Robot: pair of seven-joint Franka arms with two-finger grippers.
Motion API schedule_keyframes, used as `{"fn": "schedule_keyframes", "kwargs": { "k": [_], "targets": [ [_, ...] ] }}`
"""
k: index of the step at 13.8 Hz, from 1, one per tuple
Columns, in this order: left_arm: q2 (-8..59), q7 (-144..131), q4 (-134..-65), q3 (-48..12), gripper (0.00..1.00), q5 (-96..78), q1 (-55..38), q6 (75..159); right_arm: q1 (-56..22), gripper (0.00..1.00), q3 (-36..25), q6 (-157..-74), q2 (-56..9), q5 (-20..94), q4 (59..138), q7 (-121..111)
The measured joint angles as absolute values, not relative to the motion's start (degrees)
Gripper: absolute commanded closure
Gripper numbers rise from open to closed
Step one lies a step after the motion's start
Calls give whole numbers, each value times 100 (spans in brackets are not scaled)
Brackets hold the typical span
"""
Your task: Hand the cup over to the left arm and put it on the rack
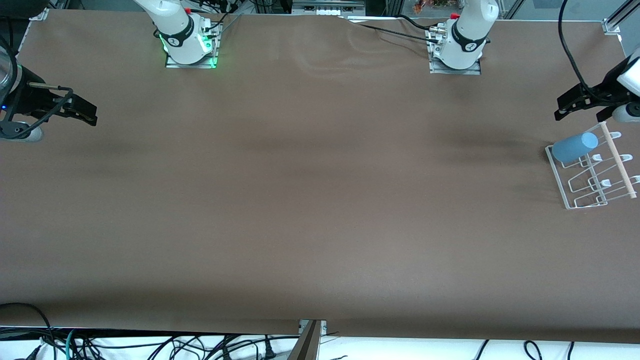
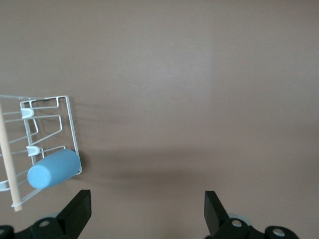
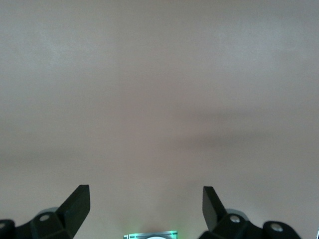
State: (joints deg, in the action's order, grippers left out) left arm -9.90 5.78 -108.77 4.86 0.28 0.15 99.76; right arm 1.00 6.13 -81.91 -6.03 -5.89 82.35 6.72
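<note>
A: Left gripper (image 1: 562, 107) first — fingers spread wide, nothing between them, hanging above the table's edge at the left arm's end, well clear of the rack (image 1: 575, 202). Right gripper (image 1: 87, 112) at the right arm's end, also wide open and empty; that arm waits.

B: And the cup (image 1: 575, 146)?

A: On the rack, at the corner nearest the arms' bases. Tilted, lying over the wire loops, its closed end pointing up toward the wooden dowel (image 1: 620, 162). In the left wrist view the cup (image 2: 54, 169) sits at the rack's (image 2: 70, 124) outer corner, closed end facing the camera.

B: So the placing looks done?

A: I judge so — cup rests on the rack, neither gripper touches it. What remains is moving the left arm away without nudging anything.

B: How to do that well?

A: Stay high while going sideways. The left gripper's fingertips (image 2: 79, 201) are already far above the cup's corner of the rack; a low sideways sweep could catch the cup or the dowel. The rack looks light and might slide.

B: Room to move?

A: Plenty. The brown table (image 1: 320, 200) is bare through the whole middle. Tight spots: the rack sits close to the table's end edge, and black cables (image 1: 570, 50) hang beside the left arm.
</note>
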Motion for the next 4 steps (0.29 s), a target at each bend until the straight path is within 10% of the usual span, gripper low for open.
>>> {"fn": "schedule_keyframes", "kwargs": {
  "k": [4],
  "targets": [
    [-1007,602,-10907,427,0,28,105,10034,100,0,613,-8191,-604,-588,8235,672]
  ]
}}
